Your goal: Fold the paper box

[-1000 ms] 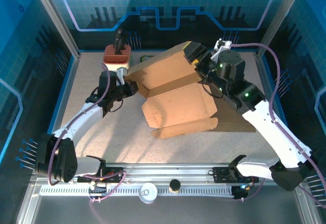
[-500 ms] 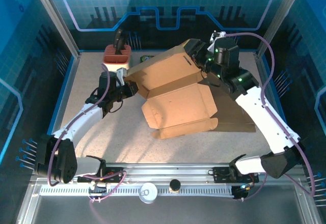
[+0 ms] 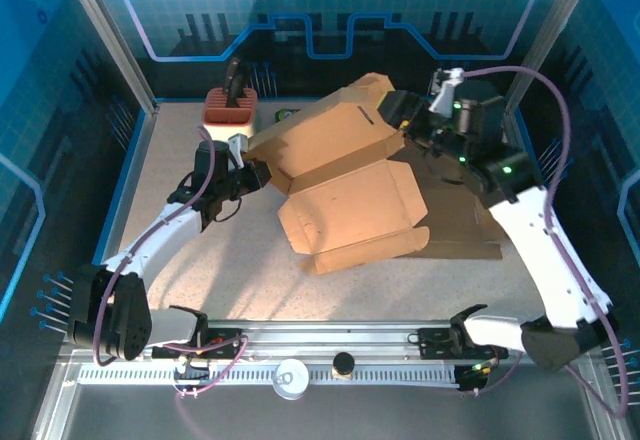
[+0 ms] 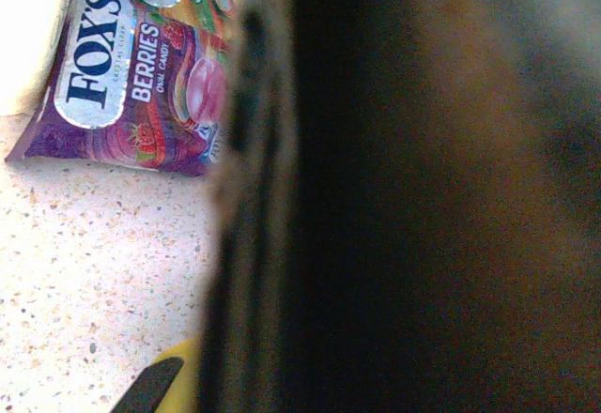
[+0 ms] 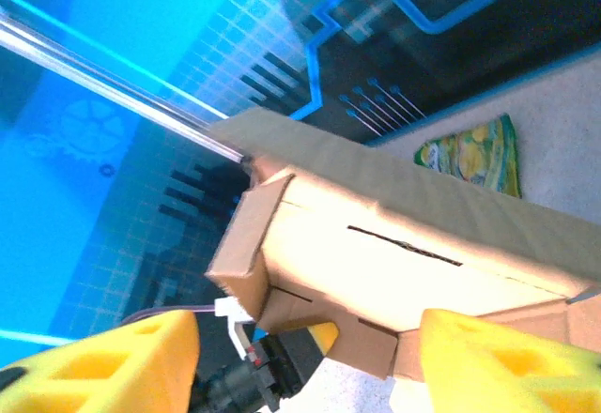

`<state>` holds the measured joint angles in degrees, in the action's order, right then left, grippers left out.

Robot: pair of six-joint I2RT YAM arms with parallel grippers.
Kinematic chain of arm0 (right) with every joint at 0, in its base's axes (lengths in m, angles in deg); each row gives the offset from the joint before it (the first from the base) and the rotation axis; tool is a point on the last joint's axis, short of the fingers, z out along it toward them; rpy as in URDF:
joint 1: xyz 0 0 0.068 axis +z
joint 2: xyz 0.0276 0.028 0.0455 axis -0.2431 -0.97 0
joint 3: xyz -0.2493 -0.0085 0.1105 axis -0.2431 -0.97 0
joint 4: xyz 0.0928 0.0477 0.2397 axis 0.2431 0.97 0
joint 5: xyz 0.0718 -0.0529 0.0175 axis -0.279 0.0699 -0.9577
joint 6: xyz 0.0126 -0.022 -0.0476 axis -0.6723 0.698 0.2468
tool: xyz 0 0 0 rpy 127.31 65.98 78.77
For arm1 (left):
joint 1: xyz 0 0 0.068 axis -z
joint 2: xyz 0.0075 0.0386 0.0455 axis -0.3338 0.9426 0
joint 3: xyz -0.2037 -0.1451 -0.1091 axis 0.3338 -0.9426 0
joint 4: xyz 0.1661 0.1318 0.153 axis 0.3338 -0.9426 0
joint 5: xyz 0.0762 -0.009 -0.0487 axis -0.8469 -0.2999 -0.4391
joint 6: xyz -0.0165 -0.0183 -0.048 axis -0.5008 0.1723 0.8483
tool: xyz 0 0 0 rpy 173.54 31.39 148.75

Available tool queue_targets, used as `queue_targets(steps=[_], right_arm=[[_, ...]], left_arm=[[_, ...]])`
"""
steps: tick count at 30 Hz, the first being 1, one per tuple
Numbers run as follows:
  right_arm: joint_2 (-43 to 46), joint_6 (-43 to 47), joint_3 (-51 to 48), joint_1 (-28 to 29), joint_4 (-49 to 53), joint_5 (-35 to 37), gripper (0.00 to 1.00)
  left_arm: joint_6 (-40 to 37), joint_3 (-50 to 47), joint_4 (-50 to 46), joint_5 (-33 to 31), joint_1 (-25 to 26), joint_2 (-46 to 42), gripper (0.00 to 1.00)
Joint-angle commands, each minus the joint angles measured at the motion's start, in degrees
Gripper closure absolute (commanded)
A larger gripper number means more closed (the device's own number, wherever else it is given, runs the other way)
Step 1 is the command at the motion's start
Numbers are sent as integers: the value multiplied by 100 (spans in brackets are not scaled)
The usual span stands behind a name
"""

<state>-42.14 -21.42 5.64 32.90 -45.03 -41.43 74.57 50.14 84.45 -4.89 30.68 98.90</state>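
Note:
The paper box (image 3: 345,180) is a brown cardboard blank, partly folded, with its back panel raised and its front flaps lying flat. My left gripper (image 3: 247,168) is shut on the box's left corner. In the left wrist view the dark cardboard (image 4: 413,188) blocks most of the picture, and one yellow finger (image 4: 178,385) shows at the bottom. My right gripper (image 3: 402,110) is at the box's back right end and is open. In the right wrist view its yellow fingers (image 5: 113,361) stand wide apart, with the box's slotted end panel (image 5: 376,253) just beyond them.
A red-brown block with a black handle (image 3: 230,108) stands at the back left. Candy packs (image 4: 131,84) lie behind the box, and a green one (image 5: 479,155) lies near the back wall. Two round items (image 3: 292,377) sit on the front rail. Dark and blue printed walls enclose the table.
My right arm has swung to the right, and its wrist has drawn back from the box's back right corner. The left arm has stayed put, and the box's raised right end has shifted slightly.

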Motion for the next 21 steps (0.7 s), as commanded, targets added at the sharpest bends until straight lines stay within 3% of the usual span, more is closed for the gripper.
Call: queue_targets(steps=[1, 7, 10, 14, 21], right_arm=[[461, 734, -158, -716, -431, -1488, 30], [480, 316, -623, -2210, -2013, -3240, 32], [76, -75, -924, -2614, -2959, -3829, 34], [-472, -116, -946, -2690, -3477, -4384, 28], [-1263, -112, -680, -2470, -3858, -5029, 30]], left_arm=[[130, 325, -86, 158, -60, 111, 100], [238, 570, -123, 716, -228, 359, 100], [254, 746, -275, 1018, -304, 493, 100], [297, 816, -249, 1447, -388, 659, 100], [224, 943, -237, 1852, -423, 947, 100]])
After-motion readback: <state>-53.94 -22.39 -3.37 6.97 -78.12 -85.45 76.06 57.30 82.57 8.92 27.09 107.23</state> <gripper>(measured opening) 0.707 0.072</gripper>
